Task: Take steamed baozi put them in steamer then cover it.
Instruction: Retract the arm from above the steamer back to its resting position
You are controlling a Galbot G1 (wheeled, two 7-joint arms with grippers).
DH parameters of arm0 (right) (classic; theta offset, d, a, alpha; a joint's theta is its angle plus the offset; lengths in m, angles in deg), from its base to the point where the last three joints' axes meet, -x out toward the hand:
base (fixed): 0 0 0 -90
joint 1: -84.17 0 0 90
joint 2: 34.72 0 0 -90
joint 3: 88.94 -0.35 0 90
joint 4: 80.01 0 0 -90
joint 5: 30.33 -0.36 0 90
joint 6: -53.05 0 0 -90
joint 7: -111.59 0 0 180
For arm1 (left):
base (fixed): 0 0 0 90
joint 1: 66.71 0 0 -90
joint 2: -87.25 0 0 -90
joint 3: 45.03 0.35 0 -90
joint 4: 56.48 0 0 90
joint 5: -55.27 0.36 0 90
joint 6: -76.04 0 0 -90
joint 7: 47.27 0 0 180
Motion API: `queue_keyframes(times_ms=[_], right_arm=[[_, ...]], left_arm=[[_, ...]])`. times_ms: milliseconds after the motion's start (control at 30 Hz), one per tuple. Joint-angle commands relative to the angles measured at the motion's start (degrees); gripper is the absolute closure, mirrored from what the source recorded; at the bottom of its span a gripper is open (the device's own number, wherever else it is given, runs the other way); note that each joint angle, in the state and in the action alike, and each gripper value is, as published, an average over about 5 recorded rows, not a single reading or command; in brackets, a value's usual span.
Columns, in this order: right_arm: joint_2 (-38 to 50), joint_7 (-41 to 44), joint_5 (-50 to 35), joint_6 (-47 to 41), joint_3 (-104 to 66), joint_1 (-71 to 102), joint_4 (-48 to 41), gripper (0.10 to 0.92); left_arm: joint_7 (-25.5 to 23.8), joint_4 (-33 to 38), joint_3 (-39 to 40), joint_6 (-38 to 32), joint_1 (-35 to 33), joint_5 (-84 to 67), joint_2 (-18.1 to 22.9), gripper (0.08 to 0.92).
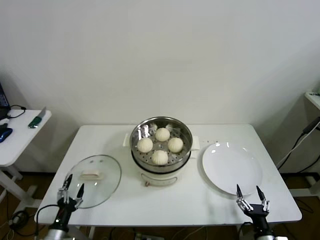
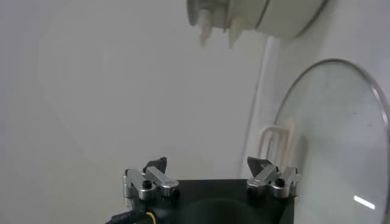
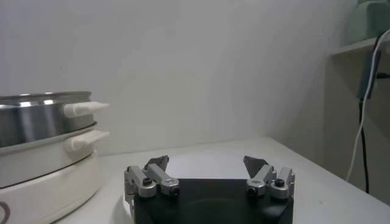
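Jaws spread wide, empty: left gripper (image 1: 73, 190), right gripper (image 1: 250, 194) | arms cropped (table (image 1: 165, 205) front edge) | four pleated baozi (image 1: 160, 141) in perforated steel steamer (image 1: 161, 165) | glass cover (image 1: 95, 187) flat, off.

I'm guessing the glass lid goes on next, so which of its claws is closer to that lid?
Left. The left gripper hangs open at the table's front edge, right beside the cover. The right gripper, also open, sits far across, in front of the white plate.
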Motion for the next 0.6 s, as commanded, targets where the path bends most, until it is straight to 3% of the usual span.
queue_keyframes(times_ms=[33,600], right_arm=[[-1.17,-0.01,1.09,0.66,0.06,0.63,0.21,0.203],[-2.12,-0.15,1.31,2.03,-0.20,1.37,-0.50,0.203]], left_arm=[[0.39,-7.45,0.30,0.23,6.36,5.09,0.35,0.177],[0.40,-10.55,1.53,1.88,12.39,9.61,0.89,0.177]])
